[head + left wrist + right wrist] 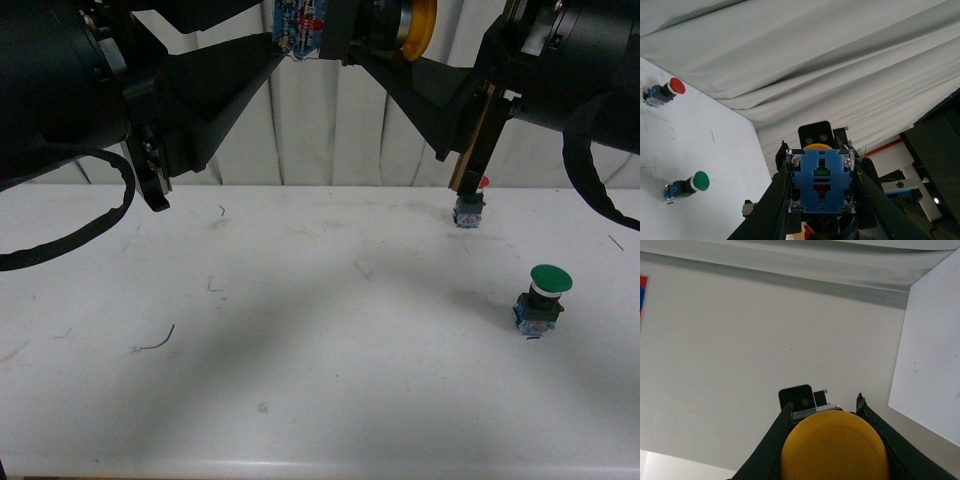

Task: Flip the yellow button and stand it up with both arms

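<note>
Found the left end effector (817, 151) closed on the blue block base of the yellow button (424, 25), with a finger against each side. Found the right end effector (823, 405) closing around the black body behind the yellow cap from the opposite end; unable to confirm how firmly. Noted the button held sideways in mid-air at 12 o'clock in the front view, base toward 9, cap toward 3, well above the tabletop (300, 340). Noted a green button (541, 297) standing cap-up on the tabletop between 3 and 4 o'clock and a red button (663, 93) just shy of 3 o'clock, partly hidden behind the right arm (580, 70). Ruled both out of the task. Judged the step in hand to be a mid-air handover for the flip. Recommend releasing one grip only, and only after verifying a secure hold by the other on flat faces rather than the rounded cap edge. Recommend turning slowly to bring the axis vertical, then lowering onto bare tabletop around 7 o'clock, well apart from both other buttons. Advise opening only after seating the lower end flat.
</note>
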